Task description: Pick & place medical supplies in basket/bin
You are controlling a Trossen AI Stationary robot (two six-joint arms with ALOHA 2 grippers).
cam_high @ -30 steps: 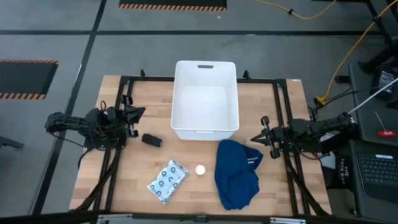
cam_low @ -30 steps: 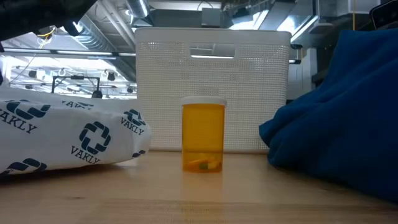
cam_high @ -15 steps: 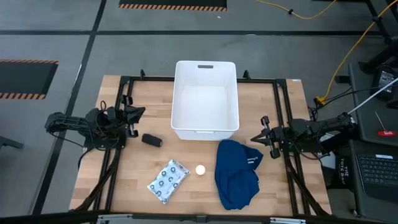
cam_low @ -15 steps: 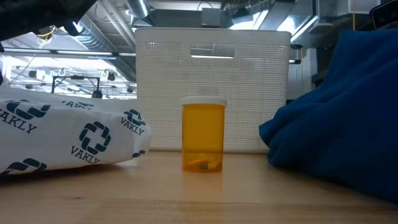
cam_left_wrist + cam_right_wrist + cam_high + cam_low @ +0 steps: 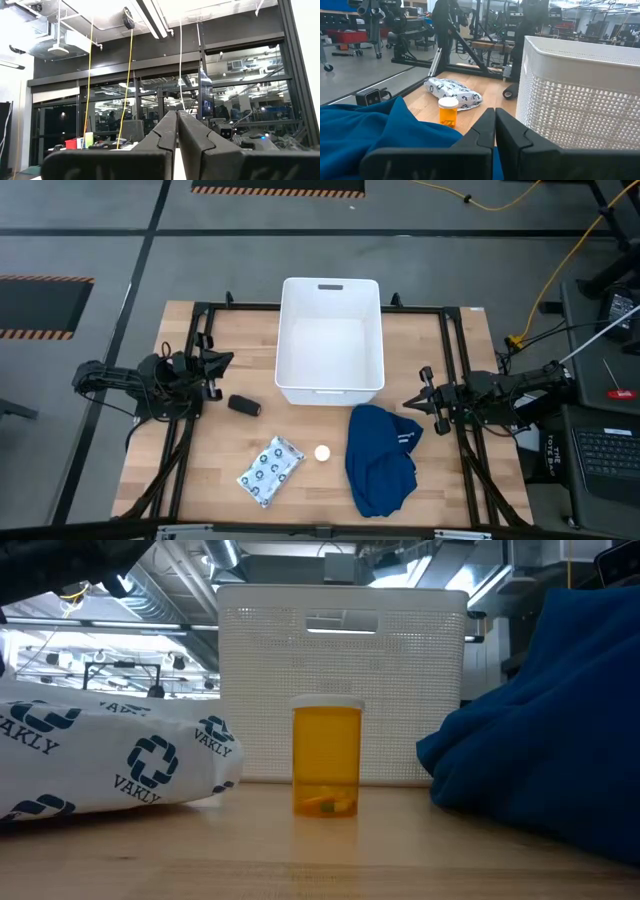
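High view: tub (image 5: 331, 340) sat empty; block (image 5: 244, 405), packet (image 5: 270, 471), bottle (image 5: 322, 452), garment (image 5: 382, 457) lay on counter (image 5: 200, 470). I saw both jaws shut, empty. Bottle could tip when grabbed.

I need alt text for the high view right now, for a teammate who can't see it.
Seen from above, an empty white bin stands on a wooden table, with a black block, printed packet, white-capped bottle and blue garment lying outside it. The left end effector and right end effector wait shut at the table's sides.
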